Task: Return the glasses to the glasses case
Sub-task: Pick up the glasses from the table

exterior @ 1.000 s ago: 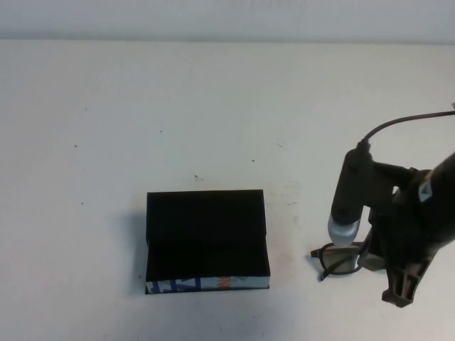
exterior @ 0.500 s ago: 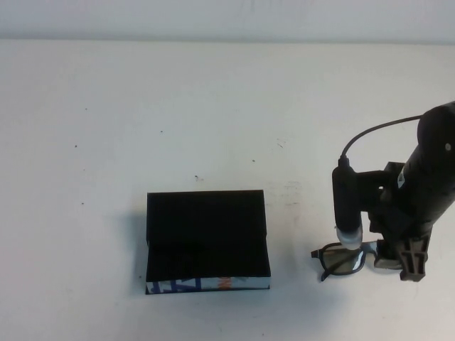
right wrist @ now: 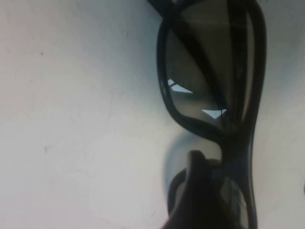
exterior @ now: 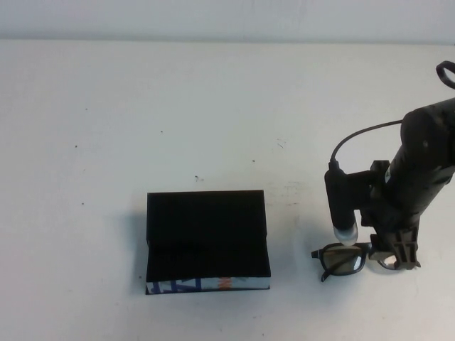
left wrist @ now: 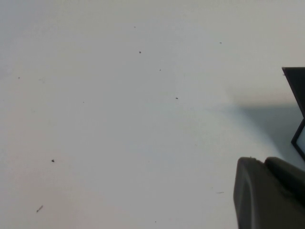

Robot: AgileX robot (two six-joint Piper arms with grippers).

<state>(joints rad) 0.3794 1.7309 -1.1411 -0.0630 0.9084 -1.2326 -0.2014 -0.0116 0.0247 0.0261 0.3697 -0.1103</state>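
The glasses case (exterior: 207, 241) lay open on the white table (exterior: 213, 106), a little left of the middle and toward the near edge, with its flap lid folded back on the far side and its white printed long side facing near. The glasses (exterior: 345, 258) lay flat on the table to the right of the case, near it but not touching. The right gripper (exterior: 399, 257) stood directly over the right half of the glasses, pointing down, with its tips at the level of the frame. In the right wrist view one dark finger (right wrist: 202, 191) was against the bridge of the glasses (right wrist: 214, 90), but it could not be told if the claw was apart or clamped on the frame. The left gripper (left wrist: 269, 193) appeared only in the left wrist view, as a dark piece above bare table, with a corner of the case (left wrist: 296, 95) beside it; its state could not be told.
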